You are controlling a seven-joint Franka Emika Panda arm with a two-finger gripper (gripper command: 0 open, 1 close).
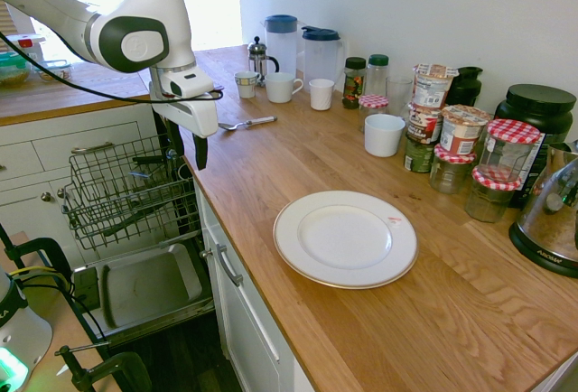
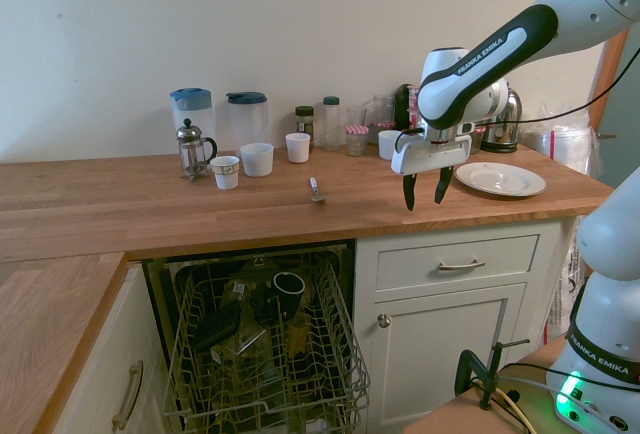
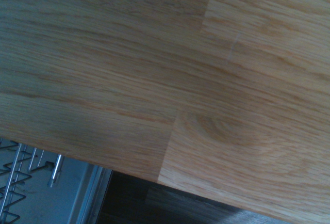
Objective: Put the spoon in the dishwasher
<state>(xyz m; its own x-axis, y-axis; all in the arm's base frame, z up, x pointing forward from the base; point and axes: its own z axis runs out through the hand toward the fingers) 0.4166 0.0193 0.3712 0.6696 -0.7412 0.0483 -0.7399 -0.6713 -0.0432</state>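
Spoon (image 1: 246,124) flat on counter (image 1: 361,320) (bowl toward edge).

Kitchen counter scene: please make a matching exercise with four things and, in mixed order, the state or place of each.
Things:
1. slim silver metal spoon
2. round white plate
3. grey wire dishwasher rack
4. two-finger gripper

States or places:
A. pulled out below the counter
B. open, holding nothing
C. lying on the wooden counter near the white mugs
D. empty, near the counter's front edge

Pairs: 1-C, 2-D, 3-A, 4-B
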